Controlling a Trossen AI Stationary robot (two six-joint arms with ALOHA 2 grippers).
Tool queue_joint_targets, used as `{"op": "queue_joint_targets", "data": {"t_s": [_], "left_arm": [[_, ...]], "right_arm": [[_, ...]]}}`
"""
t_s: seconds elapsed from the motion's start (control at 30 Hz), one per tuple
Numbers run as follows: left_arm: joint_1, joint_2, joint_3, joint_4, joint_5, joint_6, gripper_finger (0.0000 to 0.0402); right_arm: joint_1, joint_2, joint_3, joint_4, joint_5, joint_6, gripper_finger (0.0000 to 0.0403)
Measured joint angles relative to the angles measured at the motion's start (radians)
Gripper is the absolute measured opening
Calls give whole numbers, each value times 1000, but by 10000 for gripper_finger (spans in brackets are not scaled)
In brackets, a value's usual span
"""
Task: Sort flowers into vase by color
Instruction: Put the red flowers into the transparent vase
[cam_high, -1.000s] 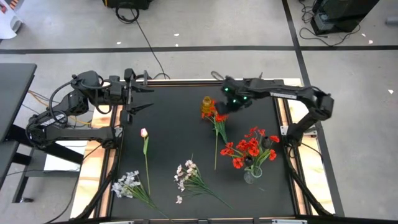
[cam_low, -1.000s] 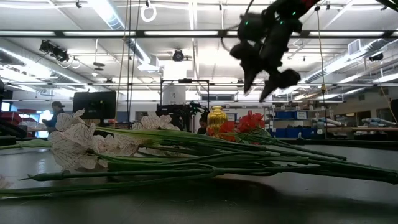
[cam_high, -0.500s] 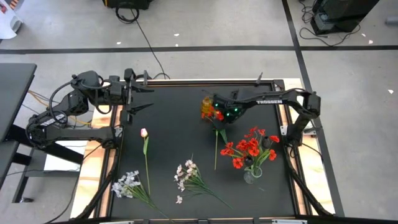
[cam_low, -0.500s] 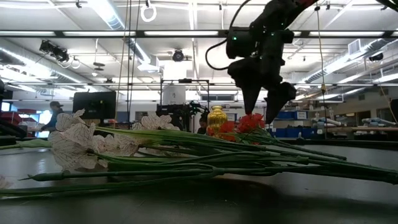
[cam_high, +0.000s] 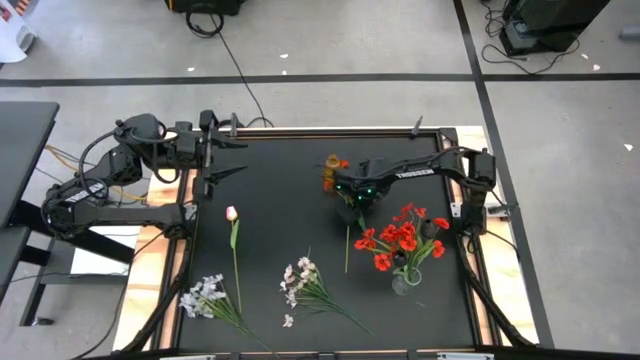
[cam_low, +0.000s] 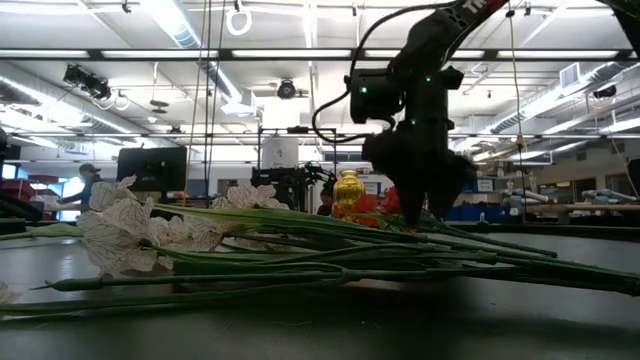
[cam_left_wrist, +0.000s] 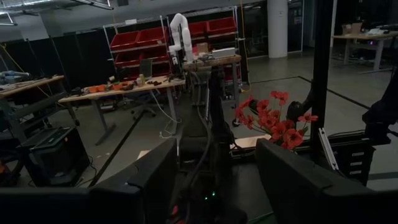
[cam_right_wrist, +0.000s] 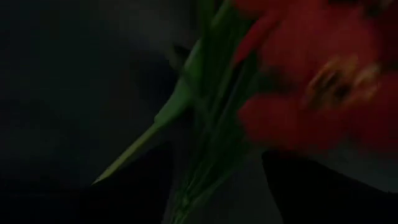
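A loose bunch of red flowers lies on the black table at the far centre. Its green stem (cam_high: 347, 250) points toward the near edge, and its blossoms (cam_right_wrist: 311, 74) lie next to a small yellow vase (cam_high: 329, 176). My right gripper (cam_high: 352, 200) is low over this bunch and open, with one finger on each side of the stems (cam_right_wrist: 199, 168) just below the blossoms. A glass vase (cam_high: 403, 282) at the right holds several red flowers (cam_high: 400, 238). A pink tulip (cam_high: 231, 213) and two white sprays (cam_high: 300, 280) (cam_high: 205, 296) lie flat nearer the front. My left gripper (cam_high: 226, 158) is open and empty at the far left corner.
The table's raised frame (cam_high: 455, 200) runs close behind the right arm. The glass vase of red flowers stands just to the near right of my right gripper. The white sprays fill the foreground of the low view (cam_low: 130, 235). Bare mat (cam_high: 280, 190) lies between the two arms.
My right gripper has moved from above the far centre of the table a little toward the near edge. It has come down over the loose red bunch, so its fingers now straddle the stems. The flowers lie as before.
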Motion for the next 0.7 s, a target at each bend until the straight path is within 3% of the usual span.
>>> {"op": "queue_joint_targets", "data": {"t_s": [0.7], "left_arm": [[0,0,0,0,0,0,224]], "right_arm": [[0,10,0,55,-24,11,64]]}}
